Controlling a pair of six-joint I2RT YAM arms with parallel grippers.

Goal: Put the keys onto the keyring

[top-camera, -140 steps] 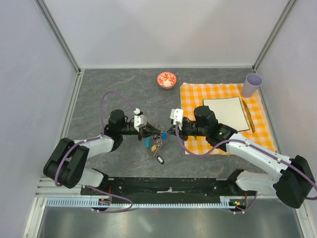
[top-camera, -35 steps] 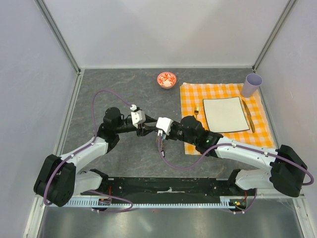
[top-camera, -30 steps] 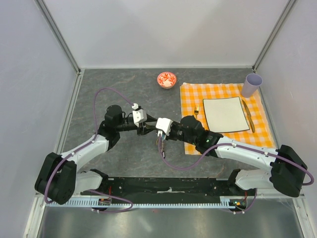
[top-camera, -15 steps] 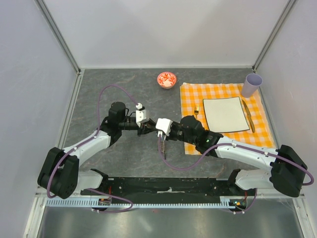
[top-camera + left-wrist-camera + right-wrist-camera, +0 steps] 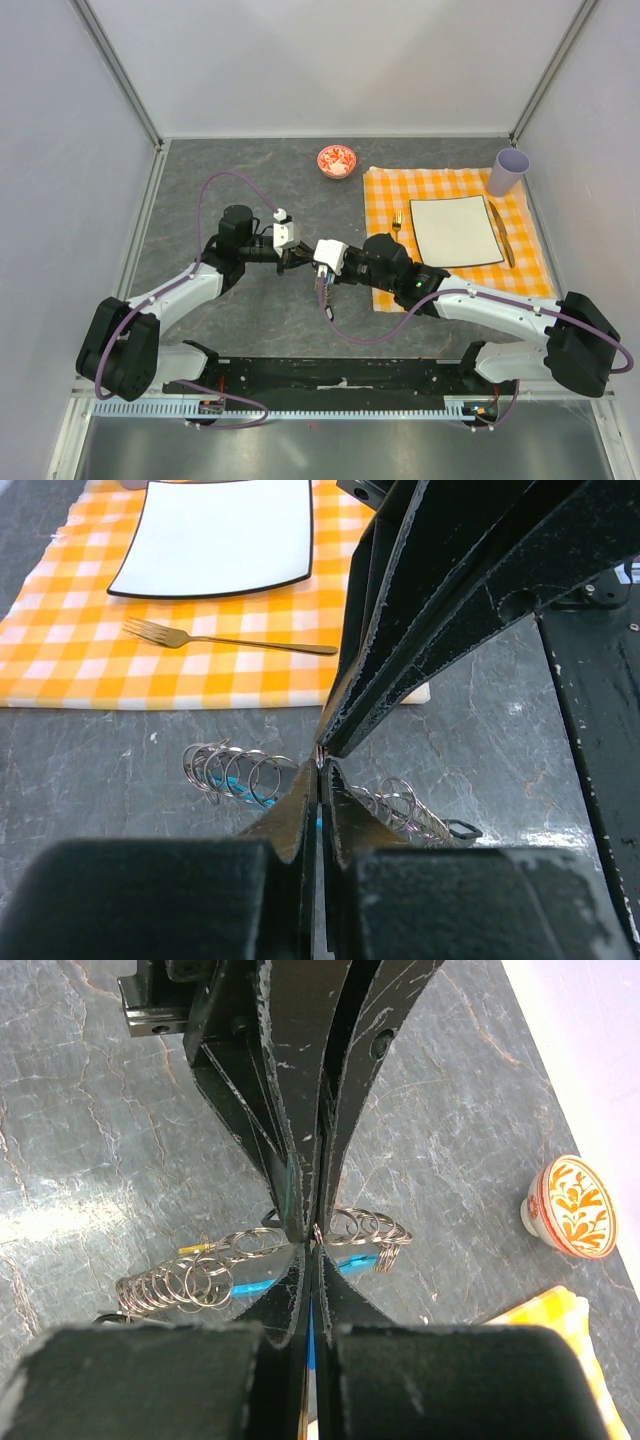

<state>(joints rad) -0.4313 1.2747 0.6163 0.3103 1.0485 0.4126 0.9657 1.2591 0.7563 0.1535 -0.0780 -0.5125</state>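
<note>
Both grippers meet tip to tip above the grey table, left of the cloth. My right gripper (image 5: 314,266) (image 5: 313,1241) is shut on the keyring (image 5: 352,1261), whose light-blue strip shows between and beside its fingers. My left gripper (image 5: 302,262) (image 5: 320,767) is shut on the same thin wire at the same spot. Several small silvery loops of the coiled wire show on both sides. The keys (image 5: 325,296) dangle below the grippers; a black head (image 5: 460,830) and a yellowish head (image 5: 195,1248) show.
A small red-and-white bowl (image 5: 337,160) (image 5: 572,1206) stands at the back. The orange checked cloth (image 5: 385,195) at right carries a white square plate (image 5: 455,230), a fork (image 5: 230,640) and a lilac cup (image 5: 508,171). Walls enclose the table.
My left gripper has closed its jaws onto the wire at the right gripper's tips, and its wrist has edged toward them. The right arm has hardly moved.
</note>
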